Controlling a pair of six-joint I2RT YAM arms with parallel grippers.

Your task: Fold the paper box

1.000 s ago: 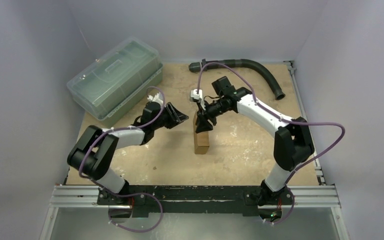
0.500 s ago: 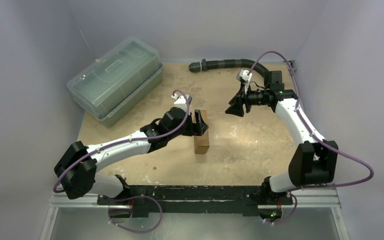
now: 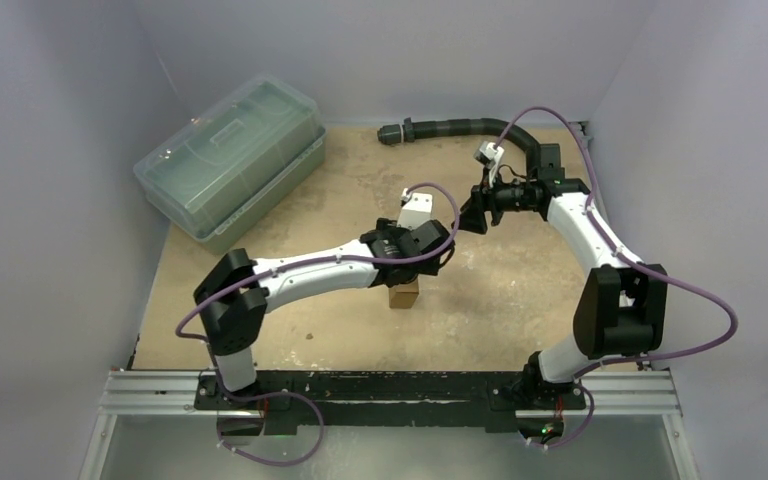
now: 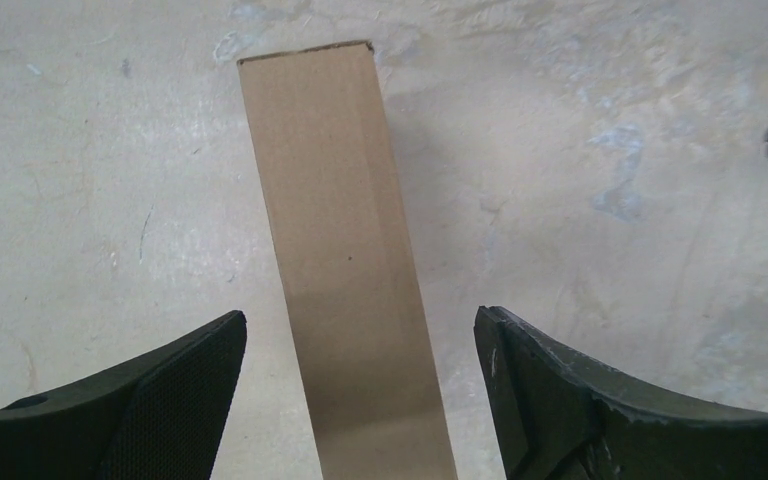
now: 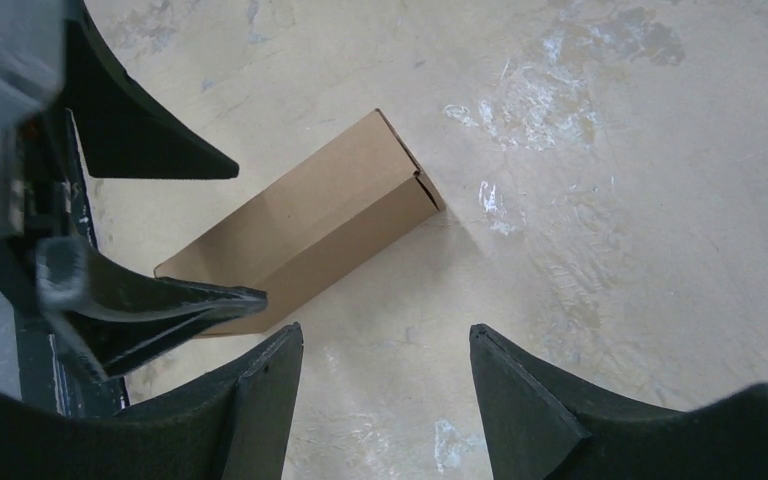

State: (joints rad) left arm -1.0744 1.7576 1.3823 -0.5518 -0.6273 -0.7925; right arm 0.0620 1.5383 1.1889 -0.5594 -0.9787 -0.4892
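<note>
From overhead I see the paper box [image 3: 403, 296] lying flat near the middle of the table [image 3: 500, 300], its long axis running from the near edge toward the far wall. Only its near end shows below the left arm. In the left wrist view the box [image 4: 345, 250] runs straight away from the camera, leaning slightly left, with its far end closed and square. The left tool [image 4: 358, 320] stands wide open astride the box, one finger on each side with bare table showing between finger and cardboard, and it grips nothing. The right tool [image 3: 472, 215] hangs just beyond and to the right of the box, also open and empty. In its own view [image 5: 385, 335] the box [image 5: 310, 225] lies on a diagonal, the tucked end pointing up and right. A lidded plastic bin [image 3: 230, 165] sits at the far left, and a black hose [image 3: 460, 127] lies along the far edge.
</note>
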